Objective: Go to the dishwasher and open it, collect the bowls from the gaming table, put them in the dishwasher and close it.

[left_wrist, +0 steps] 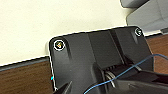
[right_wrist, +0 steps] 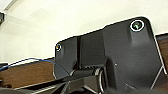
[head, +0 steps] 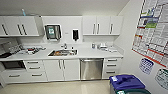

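Head view: kitchenette wall straight ahead. The dishwasher sits lower centre-right of the frame, under the white counter, between the double-door base cabinet and a stack of white drawers. Its steel door is shut, bar handle across the top. Sink in the counter just left of it, above the cabinet. Upper cabinets along the top, a paper-towel dispenser and a dark soap dispenser on the wall between them. Posters on the right wall; a purple-lidded bin at lower right. I see pale floor between me and the unit, so I judge I am not yet at it. No bowls or gaming table here.

Left wrist view: my own dark plate across the lower frame, a blue cable over it, pale floor above, brown wood strip at lower left. I cannot tell whether my left claw is open or closed.

Right wrist view: the plate and blue cable again, pale floor behind, brown wood low in the frame. Right claw's state: cannot tell either.

Progress, as I judge it: first step in hand, nothing finished. Door unopened; bowls uncollected; loading and closing all remain.
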Motion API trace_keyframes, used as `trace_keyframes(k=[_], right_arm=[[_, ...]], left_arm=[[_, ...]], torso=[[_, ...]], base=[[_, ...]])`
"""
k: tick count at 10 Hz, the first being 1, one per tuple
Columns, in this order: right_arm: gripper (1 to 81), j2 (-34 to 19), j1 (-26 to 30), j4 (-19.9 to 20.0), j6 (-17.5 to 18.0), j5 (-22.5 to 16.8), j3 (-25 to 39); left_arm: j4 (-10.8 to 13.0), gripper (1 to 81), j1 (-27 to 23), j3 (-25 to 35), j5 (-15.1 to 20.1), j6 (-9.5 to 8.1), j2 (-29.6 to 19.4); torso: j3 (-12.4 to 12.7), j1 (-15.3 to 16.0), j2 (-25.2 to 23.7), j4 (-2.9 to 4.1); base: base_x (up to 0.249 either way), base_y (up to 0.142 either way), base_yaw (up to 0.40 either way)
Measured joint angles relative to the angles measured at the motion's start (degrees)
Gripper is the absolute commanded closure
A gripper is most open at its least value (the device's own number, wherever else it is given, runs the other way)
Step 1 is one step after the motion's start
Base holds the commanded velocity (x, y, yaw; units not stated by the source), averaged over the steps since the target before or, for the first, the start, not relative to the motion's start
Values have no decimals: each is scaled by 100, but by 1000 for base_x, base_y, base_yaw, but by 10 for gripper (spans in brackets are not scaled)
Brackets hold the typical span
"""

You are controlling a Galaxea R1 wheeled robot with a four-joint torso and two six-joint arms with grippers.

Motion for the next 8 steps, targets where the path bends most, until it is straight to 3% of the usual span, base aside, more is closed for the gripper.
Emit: trace_keyframes(k=[8], right_arm=[[10, -48, -54, -20, 0, 10, 11]], left_arm=[[0, 10, 80, 16, 2, 0, 13]], torso=[[2, -13, -2, 0]], base=[[147, 0, 0]])
